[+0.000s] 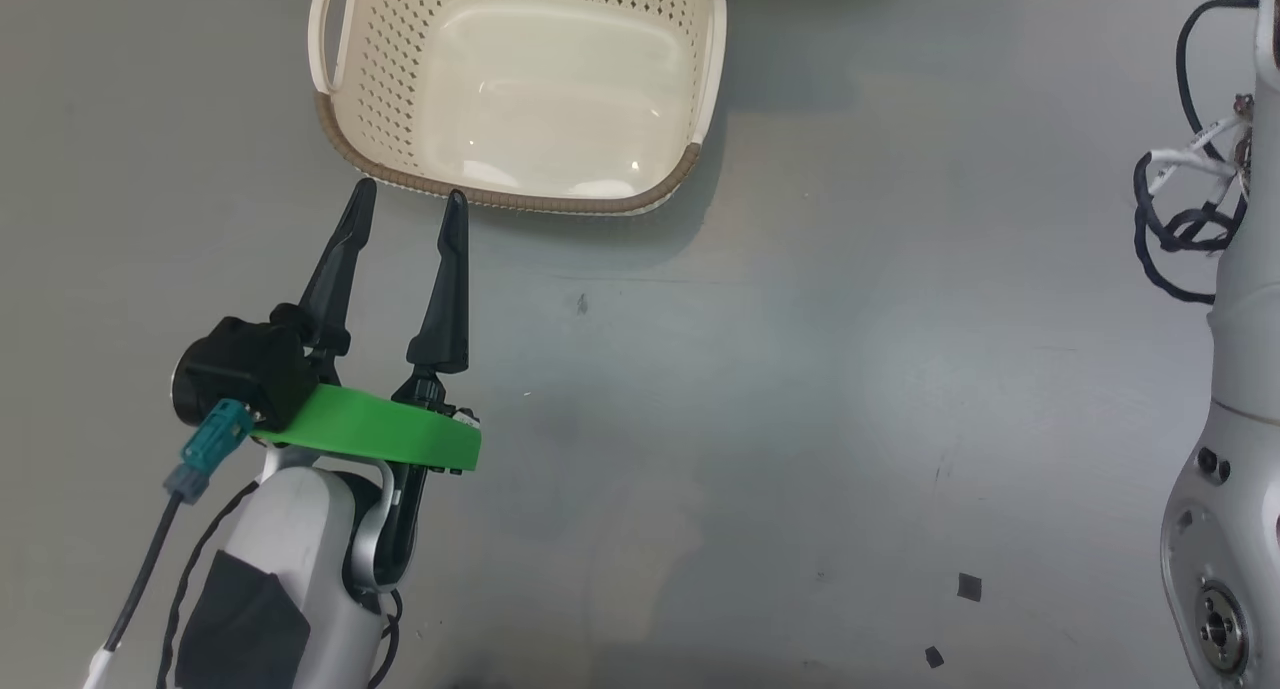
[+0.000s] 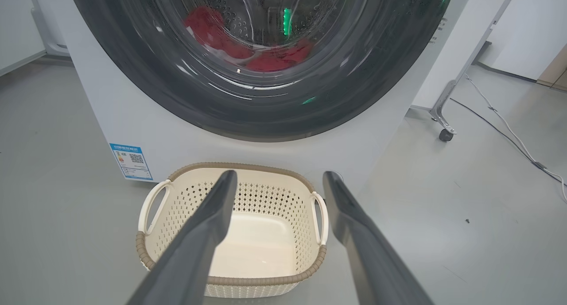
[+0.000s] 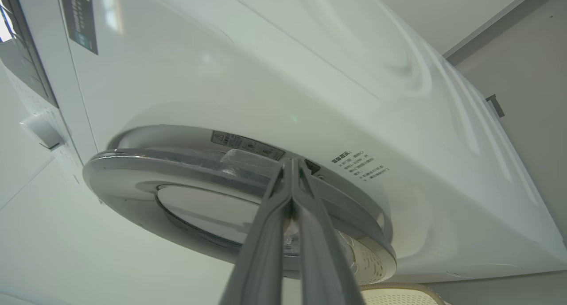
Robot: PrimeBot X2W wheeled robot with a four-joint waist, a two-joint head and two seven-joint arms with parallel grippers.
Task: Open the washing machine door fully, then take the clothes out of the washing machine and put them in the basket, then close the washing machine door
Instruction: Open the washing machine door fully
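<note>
Clothes (image 2: 274,61) lie inside the washing machine (image 2: 199,150), a red heap seen thru the glass of the washing machine door (image 2: 133,75), which looks shut from the front. Basket (image 2: 239,166) stands on the grey floor (image 2: 443,216) just in front of the machine, right below the door, brown rim up, white handles at both sides. Blue label (image 2: 131,162) sits low on the machine front, near one handle.

Left hand (image 1: 411,191) hangs over the floor on the basket's near side, two dark fingers spread wide, open, tips pointing at the near rim.

Right hand (image 3: 292,163) is up at the door, fingers pressed together, closed. Tips are at the door's chrome edge where it meets the white front, by a small warning sticker (image 3: 247,144); can't tell if they touch. Pale right forearm (image 1: 1240,369) w/ black cables (image 1: 1170,219) rises at the side.
</note>
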